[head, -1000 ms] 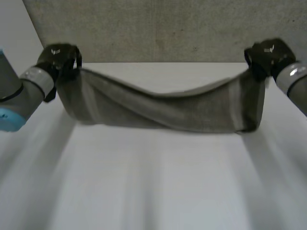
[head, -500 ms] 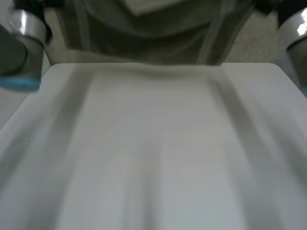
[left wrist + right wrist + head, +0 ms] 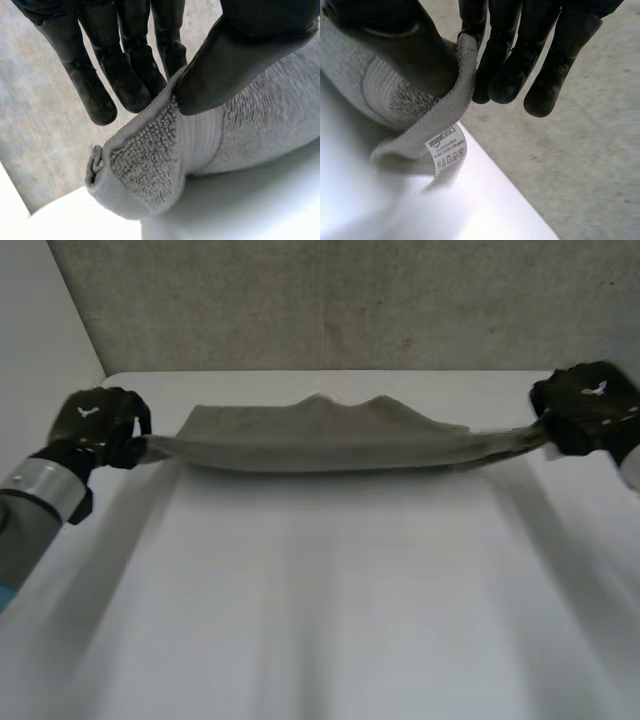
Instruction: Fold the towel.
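Note:
A grey towel is in the air over the far part of the white table, held taut between both hands. My left hand pinches its left end; up close, the thumb presses the towel corner against the fingers. My right hand pinches the right end. There the thumb clamps the towel edge against the fingers, and a white label hangs from that corner.
Beyond the table's far edge lies grey speckled floor. A white wall rises at the left. The table's near half is bare white surface.
Both hands swung the towel up high, out past the table's far edge, then brought it down. It is still in the air, its front edge now pulled nearly straight instead of hanging in a sagging loop.

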{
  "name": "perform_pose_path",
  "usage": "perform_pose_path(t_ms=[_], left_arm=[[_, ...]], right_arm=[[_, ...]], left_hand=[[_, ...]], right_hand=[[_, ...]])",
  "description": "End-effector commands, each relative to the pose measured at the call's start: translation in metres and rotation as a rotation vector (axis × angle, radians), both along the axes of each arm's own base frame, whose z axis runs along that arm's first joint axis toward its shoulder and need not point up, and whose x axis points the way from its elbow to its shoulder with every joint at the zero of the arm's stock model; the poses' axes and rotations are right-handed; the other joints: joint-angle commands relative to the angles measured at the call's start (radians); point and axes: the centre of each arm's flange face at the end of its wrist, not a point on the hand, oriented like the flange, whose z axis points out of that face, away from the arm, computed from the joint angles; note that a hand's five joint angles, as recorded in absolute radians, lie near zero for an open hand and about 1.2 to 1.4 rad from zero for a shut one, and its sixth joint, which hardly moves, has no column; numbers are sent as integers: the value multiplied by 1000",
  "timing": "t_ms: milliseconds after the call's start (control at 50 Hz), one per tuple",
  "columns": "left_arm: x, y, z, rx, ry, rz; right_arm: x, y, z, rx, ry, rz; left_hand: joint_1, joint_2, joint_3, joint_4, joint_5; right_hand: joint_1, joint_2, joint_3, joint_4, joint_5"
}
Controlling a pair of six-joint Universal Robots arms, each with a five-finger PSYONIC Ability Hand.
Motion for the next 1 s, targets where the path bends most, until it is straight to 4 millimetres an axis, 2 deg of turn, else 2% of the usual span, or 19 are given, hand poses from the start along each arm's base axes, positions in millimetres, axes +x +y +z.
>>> perform_pose_path(t_ms=[20, 40, 60, 80, 140, 220, 260, 300, 320, 360, 420, 520, 540, 580, 620, 640, 680, 840, 1000], left_arm=[[9, 32, 46, -115, 20, -23], [9, 32, 46, -115, 20, -23], [9, 37, 53, -130, 32, -34], [8, 41, 58, -135, 46, -43], [8, 44, 65, -142, 75, -49], [7, 43, 64, -130, 89, -55], [6, 40, 62, -125, 91, -58], [3, 29, 45, -76, 86, -65], [3, 29, 45, -75, 86, -65], [-4, 13, 34, -41, 86, -76], [-8, 5, 28, -28, 87, -85], [-16, -31, 1, 26, 84, -98], [-16, -31, 1, 26, 84, -98], [-16, -40, -5, 46, 84, -92], [-18, -53, -20, 92, 73, -84], [-18, -53, -20, 92, 73, -84], [-24, -62, -33, 121, 44, -90], [-28, -76, -58, 152, -20, -83], [-30, -85, -69, 157, -26, -82]], right_arm=[[-13, 35, 71, -52, -56, 5], [-15, 39, 82, -56, -75, 12], [-15, 39, 83, -56, -75, 12], [-16, 43, 91, -55, -97, 20], [-16, 45, 102, -51, -130, 30], [-17, 40, 99, -37, -136, 26], [-17, 36, 92, -15, -140, 26], [-15, 20, 68, 58, -146, 33], [-15, 20, 68, 59, -146, 33], [-8, 7, 48, 105, -131, 37], [-5, 0, 39, 120, -120, 26], [7, -31, 2, 153, -47, -26], [7, -31, 2, 153, -47, -26], [13, -43, -14, 154, 0, -41], [14, -49, -23, 159, 23, -54], [14, -49, -23, 159, 24, -54], [14, -57, -39, 168, 62, -77], [23, -68, -63, 189, 90, -95], [26, -75, -79, 207, 94, -93]], left_hand=[[114, 57, 52, 43, 79], [114, 57, 52, 43, 79], [114, 57, 52, 43, 79], [114, 57, 52, 43, 79], [114, 57, 52, 43, 79], [114, 57, 52, 43, 79], [114, 57, 52, 43, 79], [114, 57, 52, 43, 79], [114, 57, 52, 43, 79], [114, 57, 52, 43, 79], [114, 57, 52, 43, 79], [114, 57, 52, 43, 79], [114, 57, 52, 43, 79], [114, 57, 52, 43, 79], [114, 57, 52, 43, 79], [114, 57, 52, 43, 79], [114, 57, 52, 43, 79], [114, 57, 52, 43, 79], [114, 57, 52, 43, 79]], right_hand=[[64, 83, 61, 62, 54], [64, 83, 61, 62, 54], [64, 83, 61, 62, 54], [64, 83, 61, 62, 54], [64, 83, 61, 62, 54], [64, 83, 61, 62, 54], [64, 83, 61, 62, 54], [64, 83, 61, 62, 54], [64, 83, 61, 62, 54], [64, 83, 61, 62, 54], [64, 83, 61, 62, 54], [64, 83, 61, 62, 54], [64, 83, 61, 62, 54], [64, 83, 61, 62, 54], [64, 83, 61, 62, 54], [64, 83, 61, 62, 54], [64, 83, 61, 62, 54], [64, 83, 61, 62, 54], [64, 83, 61, 62, 54]])
